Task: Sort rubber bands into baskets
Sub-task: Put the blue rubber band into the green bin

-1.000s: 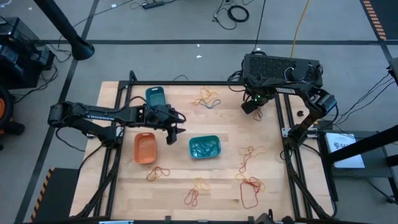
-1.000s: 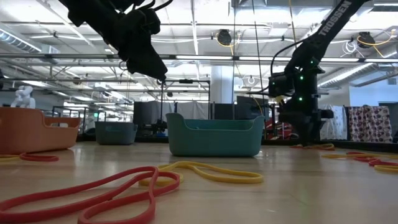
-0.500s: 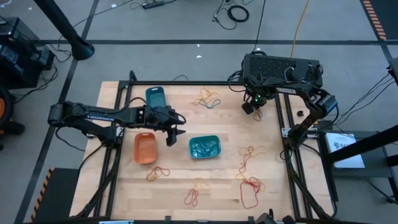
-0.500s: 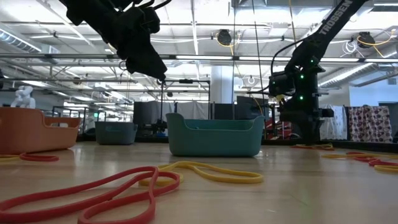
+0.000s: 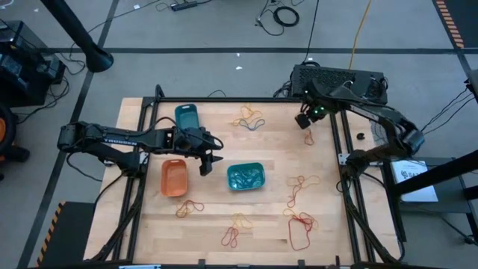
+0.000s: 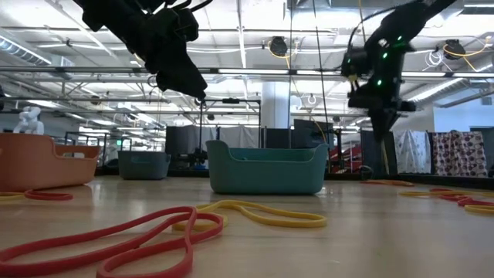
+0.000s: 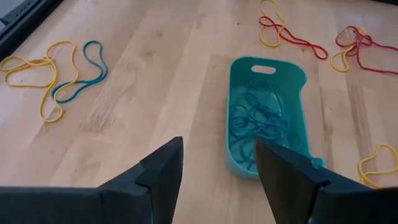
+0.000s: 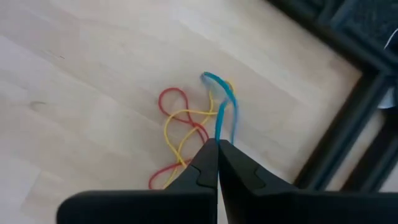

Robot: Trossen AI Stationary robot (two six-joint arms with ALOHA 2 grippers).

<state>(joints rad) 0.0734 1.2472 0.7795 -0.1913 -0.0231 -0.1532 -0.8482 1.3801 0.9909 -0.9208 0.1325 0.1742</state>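
- Wooden tabletop point(image 5: 269, 161), lab hall behind.
- Left gripper point(image 5: 207, 161) half open, empty, betw. orange basket point(image 5: 174, 178) & teal basket point(image 5: 246, 176); teal one full of blue-green bands point(image 7: 258, 121).
- Right gripper point(image 8: 217, 163) near far right table edge, pinched on blue band point(image 8: 222, 106); red/yellow tangle point(image 8: 180, 127) below it.
- Dark blue basket point(image 5: 186, 116) at far edge.
- Loose bands point(image 5: 301, 223) scattered near front.

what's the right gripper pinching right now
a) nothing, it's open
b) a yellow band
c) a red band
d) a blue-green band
d: in the right wrist view the right gripper has its fingers shut on a blue-green rubber band, whose loop runs up from the fingertips, while the red and yellow bands lie on the table beside it.
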